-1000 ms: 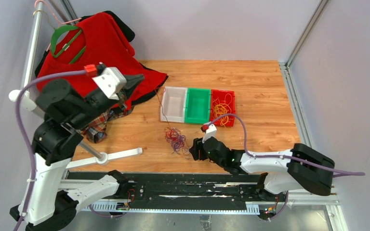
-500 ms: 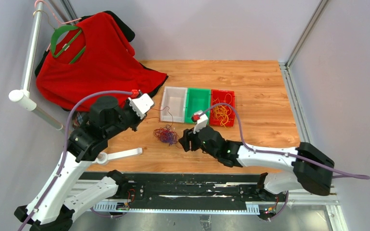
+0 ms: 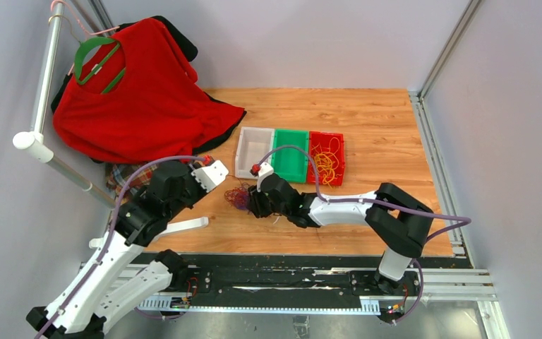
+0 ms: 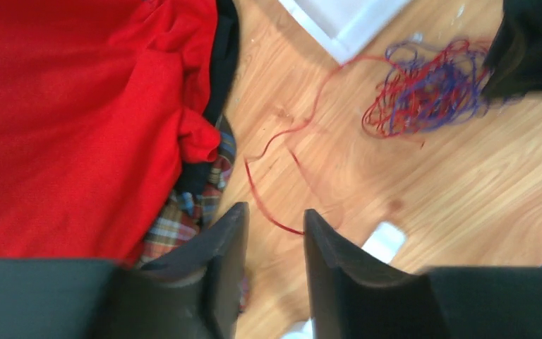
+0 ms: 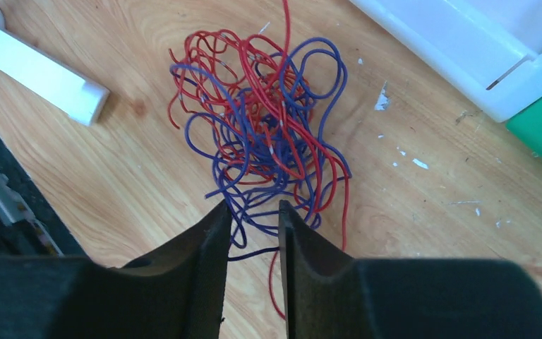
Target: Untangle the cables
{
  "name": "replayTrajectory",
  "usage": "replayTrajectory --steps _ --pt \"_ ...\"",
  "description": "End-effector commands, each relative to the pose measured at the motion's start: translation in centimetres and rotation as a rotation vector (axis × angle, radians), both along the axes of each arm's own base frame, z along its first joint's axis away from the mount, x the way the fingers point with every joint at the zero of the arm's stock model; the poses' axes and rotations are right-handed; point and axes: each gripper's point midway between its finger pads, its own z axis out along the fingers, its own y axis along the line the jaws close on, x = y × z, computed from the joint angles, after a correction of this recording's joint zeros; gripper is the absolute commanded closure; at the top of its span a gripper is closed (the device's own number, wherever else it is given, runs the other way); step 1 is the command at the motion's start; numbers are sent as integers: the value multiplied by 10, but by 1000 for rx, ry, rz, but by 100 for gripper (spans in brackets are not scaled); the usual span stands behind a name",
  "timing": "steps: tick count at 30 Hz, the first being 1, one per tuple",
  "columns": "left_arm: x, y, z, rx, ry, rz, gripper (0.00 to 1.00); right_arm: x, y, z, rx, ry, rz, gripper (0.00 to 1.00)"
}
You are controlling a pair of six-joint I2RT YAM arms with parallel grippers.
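A tangle of thin red and purple cables (image 3: 238,196) lies on the wooden table in front of the white bin. It also shows in the left wrist view (image 4: 423,88) and the right wrist view (image 5: 268,134). One loose red strand (image 4: 282,141) trails from it toward my left gripper (image 4: 275,212), which is open and empty well above the strand's end. My left gripper (image 3: 208,189) sits left of the tangle. My right gripper (image 5: 255,206) is open at the tangle's near edge, with purple loops lying between its tips. It shows at the tangle's right side (image 3: 251,205). Yellow-orange cables (image 3: 326,166) lie in the red bin.
White (image 3: 242,152), green (image 3: 277,155) and red (image 3: 339,141) bins stand in a row behind the tangle. A red shirt (image 3: 141,99) on a green hanger, plaid cloth (image 4: 190,212) and a white rack foot (image 3: 180,226) are at the left.
My left arm has come down from high at the left to well above the table beside the tangle. My right gripper has moved left up to the tangle, which has shifted a little left.
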Motion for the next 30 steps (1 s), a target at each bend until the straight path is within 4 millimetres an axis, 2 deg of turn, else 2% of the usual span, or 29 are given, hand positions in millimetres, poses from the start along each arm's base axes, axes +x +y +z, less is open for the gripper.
replayTrajectory --steps 1,4,6,10,15,21,25,30 --pt "5 1 -29 83 45 -20 45 1 -6 -2 12 19 7 75" --pt "-8 -25 -57 42 187 -144 33 -1 -11 0 25 21 5 91" --pt "-21 -46 -66 10 273 -272 33 -3 -12 2 29 22 14 99" --pt "-30 -73 -74 -15 340 -451 35 -4 -12 5 40 28 28 99" --pt "-19 -93 -91 -1 394 -540 40 -1 -16 6 55 43 25 99" --pt "17 -99 -123 91 380 -523 43 0 -18 5 76 70 32 99" --pt "40 -105 -126 95 319 -493 41 -1 -18 3 87 88 44 99" --pt "43 -108 -130 122 321 -546 37 -3 -16 3 103 108 63 99"
